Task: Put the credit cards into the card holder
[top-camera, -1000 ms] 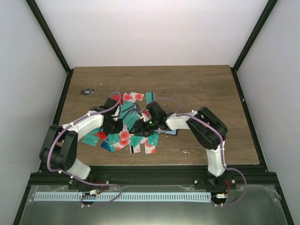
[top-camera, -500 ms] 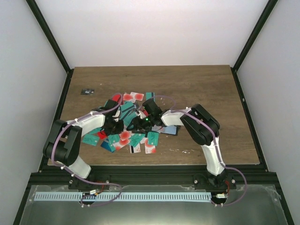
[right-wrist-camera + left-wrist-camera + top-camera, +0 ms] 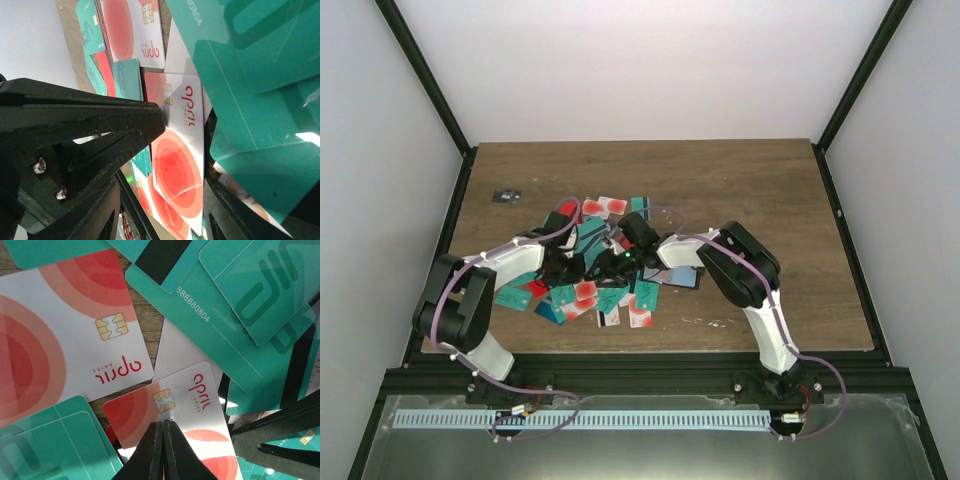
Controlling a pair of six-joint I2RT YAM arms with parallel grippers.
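Lying heaped and overlapping, thin teal, red and white plastic credit cards, heap on near-middle of brown wooden table, left gripper at heap centre, fingers pressed together, tips on white red-circled card, right gripper fingers spread either side of that card, grip unclear.

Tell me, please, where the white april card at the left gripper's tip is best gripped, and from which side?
I would grip the april card across its long edges, from above: it lies flat atop other credit cards, only its thin edges free, and one edge seems to overhang a dark gap.
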